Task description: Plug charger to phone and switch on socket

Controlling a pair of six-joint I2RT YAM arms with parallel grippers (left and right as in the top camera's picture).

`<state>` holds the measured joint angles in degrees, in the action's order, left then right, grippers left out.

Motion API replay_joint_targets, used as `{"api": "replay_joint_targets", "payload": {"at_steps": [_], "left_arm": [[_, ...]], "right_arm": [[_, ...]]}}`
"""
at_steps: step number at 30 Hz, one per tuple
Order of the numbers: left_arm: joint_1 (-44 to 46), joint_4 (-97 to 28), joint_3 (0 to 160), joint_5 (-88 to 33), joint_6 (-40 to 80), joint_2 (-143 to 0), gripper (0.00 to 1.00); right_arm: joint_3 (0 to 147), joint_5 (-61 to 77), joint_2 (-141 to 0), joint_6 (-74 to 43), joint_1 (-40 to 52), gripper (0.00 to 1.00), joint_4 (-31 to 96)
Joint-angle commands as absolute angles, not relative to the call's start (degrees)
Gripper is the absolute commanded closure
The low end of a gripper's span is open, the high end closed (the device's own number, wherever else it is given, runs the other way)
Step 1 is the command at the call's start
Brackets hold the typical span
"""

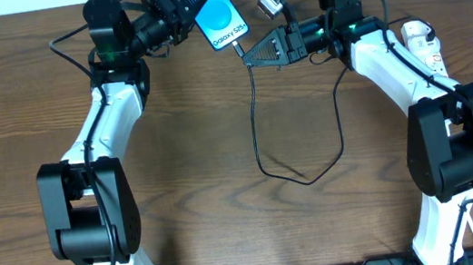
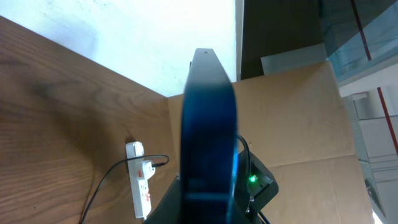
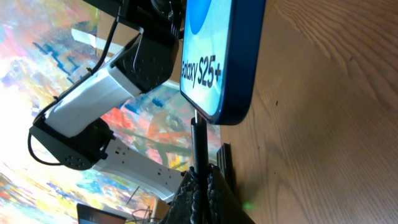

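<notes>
The phone [image 1: 224, 21] with its bright blue "Galaxy S25+" screen is held at the table's back, my left gripper [image 1: 195, 2] shut on its upper end. From the left wrist it shows edge-on as a dark blue slab [image 2: 208, 124] rising out of that gripper [image 2: 206, 208]. My right gripper [image 1: 248, 57] is shut on the charger [image 1: 255, 121] just behind its plug tip. In the right wrist view the black plug [image 3: 198, 140] rises from the gripper [image 3: 202, 183] and its silver tip meets the bottom edge of the phone [image 3: 221, 56]; how deep it sits is hidden. The white socket [image 1: 427, 45] lies at the right.
The charger's slack loops across mid-table [image 1: 308, 176] and climbs back toward the right arm. From the left wrist, the socket [image 2: 142, 182] lies on the wood with a black cable plugged in, and a cardboard wall [image 2: 298, 118] stands behind. The left arm [image 3: 102, 93] fills the right wrist view's left side.
</notes>
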<state>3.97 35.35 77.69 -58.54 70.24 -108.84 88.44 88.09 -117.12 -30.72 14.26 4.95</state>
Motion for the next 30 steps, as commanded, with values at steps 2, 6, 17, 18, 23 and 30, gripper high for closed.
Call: {"api": "replay_joint_targets", "payload": {"at_steps": [2, 6, 17, 18, 23, 30], "left_arm": [[4.84, 36.05, 78.83, -59.33, 69.08, -107.46, 0.93], [4.86, 36.27, 78.83, -59.31, 69.08, -107.46, 0.93], [4.86, 36.25, 78.83, -59.79, 67.7, -107.46, 0.93], [4.86, 36.25, 78.83, -59.99, 67.46, -107.46, 0.93], [4.86, 36.25, 78.83, -61.14, 67.05, -107.46, 0.92], [4.86, 36.25, 78.83, -62.39, 65.89, -107.46, 0.93]], "right_arm": [[89.17, 87.72, -115.31, -29.56, 13.98, 0.99, 4.93], [89.17, 87.33, -115.31, -29.69, 13.96, 0.99, 4.93], [89.17, 85.78, -115.31, -32.53, 13.91, 0.99, 3.16], [89.17, 85.67, -115.31, -32.91, 13.91, 0.99, 2.79], [89.17, 85.58, -115.31, -34.54, 13.91, 0.99, 0.75], [89.17, 85.43, -115.31, -35.2, 13.87, 0.99, 0.36]]}}
